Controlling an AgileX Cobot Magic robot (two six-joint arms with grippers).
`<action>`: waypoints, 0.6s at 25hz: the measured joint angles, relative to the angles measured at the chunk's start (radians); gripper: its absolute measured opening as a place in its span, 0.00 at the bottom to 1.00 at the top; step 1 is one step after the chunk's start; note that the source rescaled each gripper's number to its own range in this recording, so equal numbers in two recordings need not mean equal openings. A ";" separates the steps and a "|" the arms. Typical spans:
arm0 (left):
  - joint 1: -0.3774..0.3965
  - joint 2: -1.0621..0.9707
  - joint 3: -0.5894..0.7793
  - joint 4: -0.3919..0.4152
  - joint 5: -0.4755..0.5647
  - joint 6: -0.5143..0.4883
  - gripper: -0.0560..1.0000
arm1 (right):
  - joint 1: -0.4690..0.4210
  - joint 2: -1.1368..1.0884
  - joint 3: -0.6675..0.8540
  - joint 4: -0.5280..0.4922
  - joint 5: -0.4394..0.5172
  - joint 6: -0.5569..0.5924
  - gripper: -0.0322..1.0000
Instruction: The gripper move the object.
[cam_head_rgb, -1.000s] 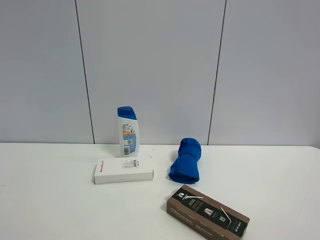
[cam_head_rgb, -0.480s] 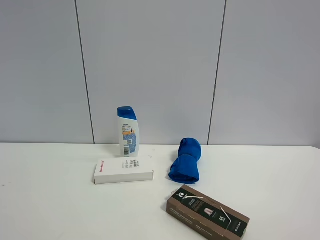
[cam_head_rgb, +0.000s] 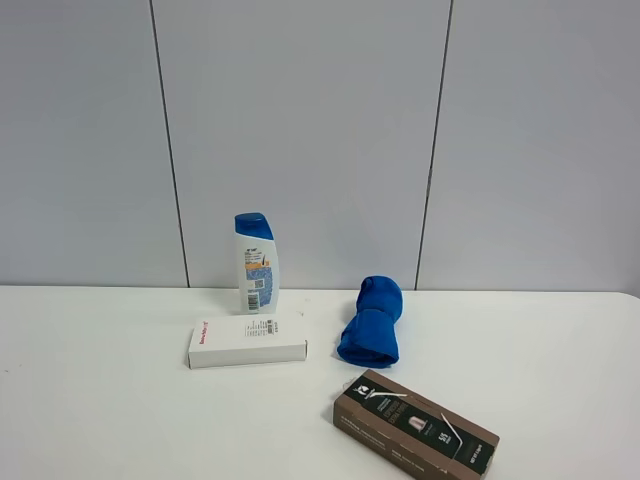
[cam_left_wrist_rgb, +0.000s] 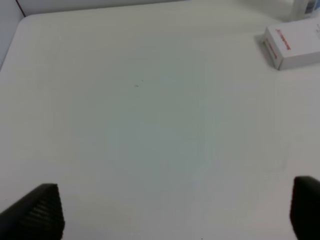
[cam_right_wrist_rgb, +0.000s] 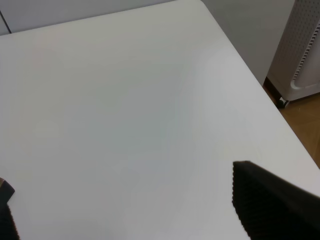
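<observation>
The white shampoo bottle (cam_head_rgb: 256, 262) with a blue cap stands upright at the back of the white table (cam_head_rgb: 100, 400), near the wall. Neither gripper shows in the exterior high view. In the left wrist view my left gripper (cam_left_wrist_rgb: 172, 215) is open and empty over bare table, with dark fingertips (cam_left_wrist_rgb: 37, 214) far apart. The bottle is far from it, with only a pale sliver (cam_left_wrist_rgb: 306, 7) at the frame edge. In the right wrist view my right gripper (cam_right_wrist_rgb: 135, 210) is open and empty, one finger (cam_right_wrist_rgb: 270, 205) over bare table near the table's right edge.
A flat white box (cam_head_rgb: 247, 340) lies in front of the bottle and shows in the left wrist view (cam_left_wrist_rgb: 295, 46). A blue rolled cloth (cam_head_rgb: 371, 320) lies to its right. A brown box (cam_head_rgb: 415, 423) lies near the front. A white perforated unit (cam_right_wrist_rgb: 305, 50) stands on the floor beyond the table edge.
</observation>
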 joint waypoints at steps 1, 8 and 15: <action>0.000 0.000 0.000 0.000 0.000 0.000 1.00 | 0.000 0.000 0.000 0.000 0.000 0.000 0.63; 0.000 0.000 0.000 0.000 0.000 0.000 1.00 | 0.000 0.000 0.000 0.000 0.000 0.000 0.63; 0.000 0.000 0.000 0.000 0.000 0.000 1.00 | 0.000 0.000 0.000 0.000 0.000 0.000 0.63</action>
